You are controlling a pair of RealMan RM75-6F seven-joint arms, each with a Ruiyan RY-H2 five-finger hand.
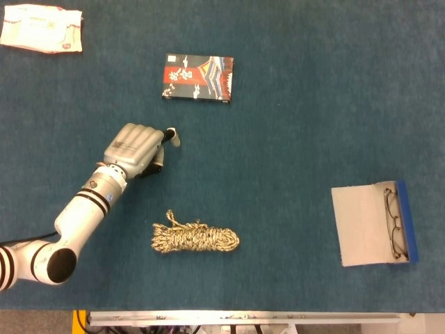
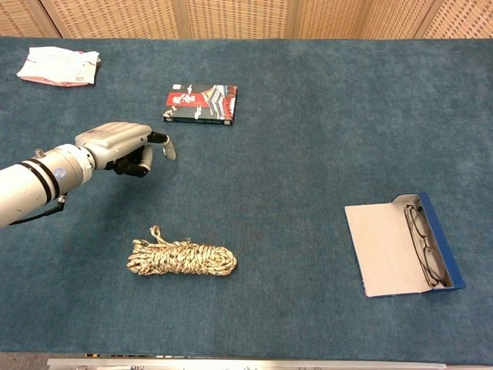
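My left hand (image 1: 137,148) (image 2: 122,145) hovers over the blue cloth, its fingers curled in with nothing in them and one finger sticking out to the right. It sits between the red-and-black box (image 1: 198,78) (image 2: 200,104) further back and the coil of rope (image 1: 195,237) (image 2: 182,258) nearer the front, touching neither. My right hand is in neither view.
An open blue glasses case (image 1: 375,223) (image 2: 402,245) with spectacles inside lies at the right. A white-and-red packet (image 1: 40,28) (image 2: 59,65) lies at the far left corner. The table's front edge (image 1: 243,316) runs along the bottom.
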